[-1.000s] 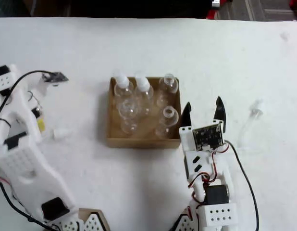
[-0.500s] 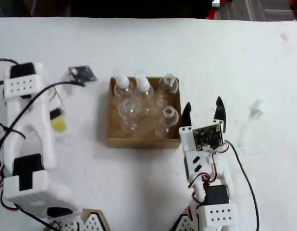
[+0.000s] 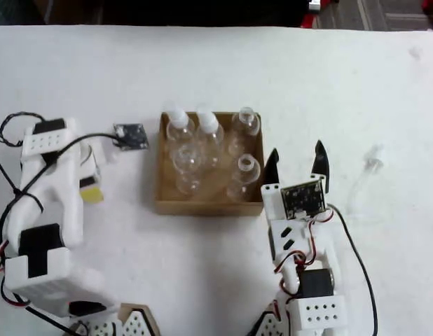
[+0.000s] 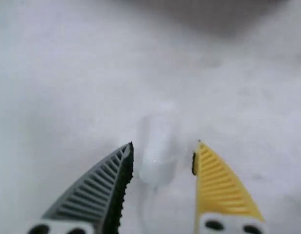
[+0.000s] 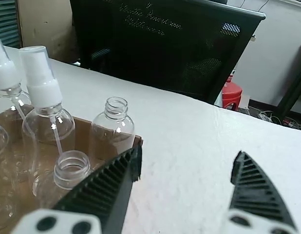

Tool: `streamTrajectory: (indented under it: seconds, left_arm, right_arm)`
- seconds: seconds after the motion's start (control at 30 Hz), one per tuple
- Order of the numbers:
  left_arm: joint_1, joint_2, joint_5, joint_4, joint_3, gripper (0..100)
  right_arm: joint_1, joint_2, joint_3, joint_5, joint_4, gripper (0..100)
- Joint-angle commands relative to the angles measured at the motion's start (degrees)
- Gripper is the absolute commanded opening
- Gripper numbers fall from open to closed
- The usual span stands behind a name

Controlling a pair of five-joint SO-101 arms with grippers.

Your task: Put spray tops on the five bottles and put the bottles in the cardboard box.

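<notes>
The white plastic spray top (image 4: 157, 151), lying on the white table (image 3: 202, 63) near the brown cardboard box (image 3: 209, 206), is straddled by the wide-open left gripper (image 4: 162, 146), so a closing pinch seems called for next.

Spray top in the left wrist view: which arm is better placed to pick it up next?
Left. The left gripper has its open fingers on both sides of the spray top. The right gripper is open beside the cardboard box, nothing between its fingers.
</notes>
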Motion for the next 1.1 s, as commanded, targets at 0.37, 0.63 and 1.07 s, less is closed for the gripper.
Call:
streamTrajectory:
  seconds: [0.37, 0.63, 1.07]
  left_arm:
    - [-0.22, 1.98, -4.48, -5.71, 1.32, 24]
    - [-0.40, 5.23, -4.48, -8.09, 1.41, 20]
    - [-0.13, -1.36, 2.73, -4.92, 1.41, 2]
  right_arm:
    - [-0.13, 0.13, 0.35, 0.79, -0.22, 26.9]
    - [-0.13, 0.13, 0.35, 0.79, -0.13, 26.9]
    - [-0.13, 0.13, 0.35, 0.79, -0.13, 26.9]
